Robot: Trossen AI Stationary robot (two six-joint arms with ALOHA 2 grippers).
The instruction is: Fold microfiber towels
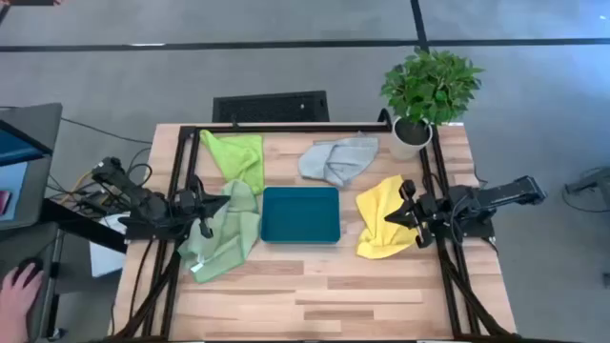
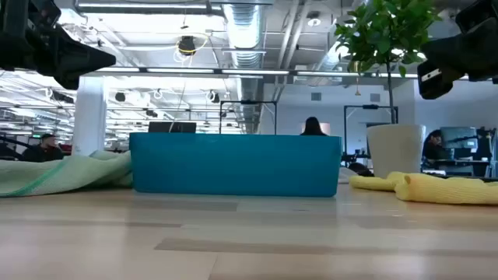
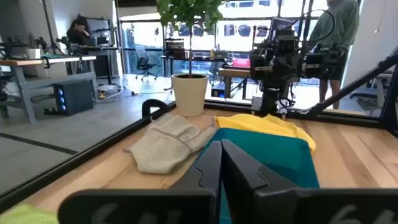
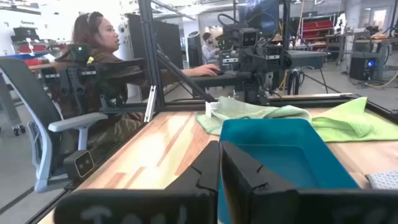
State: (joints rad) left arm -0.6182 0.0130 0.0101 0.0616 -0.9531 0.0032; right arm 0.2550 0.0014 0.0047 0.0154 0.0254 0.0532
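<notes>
Four towels lie crumpled on the wooden table. The lime green towel (image 1: 238, 157) is at the far left and the light grey towel (image 1: 338, 160) at the far middle. The pale sage green towel (image 1: 224, 233) lies left of the teal tray (image 1: 300, 214), the yellow towel (image 1: 386, 224) right of it. My left gripper (image 1: 205, 205) is shut and empty, raised over the sage towel's left edge and pointing toward the tray (image 3: 273, 162). My right gripper (image 1: 405, 211) is shut and empty, raised over the yellow towel and pointing toward the tray (image 4: 280, 155).
A potted plant (image 1: 429, 90) stands at the table's far right corner. Black frame rails (image 1: 286, 126) run along the table's far edge and both sides. A person's hand (image 1: 19, 286) shows off the table at the left. Bare wood (image 1: 315, 295) lies along the near edge.
</notes>
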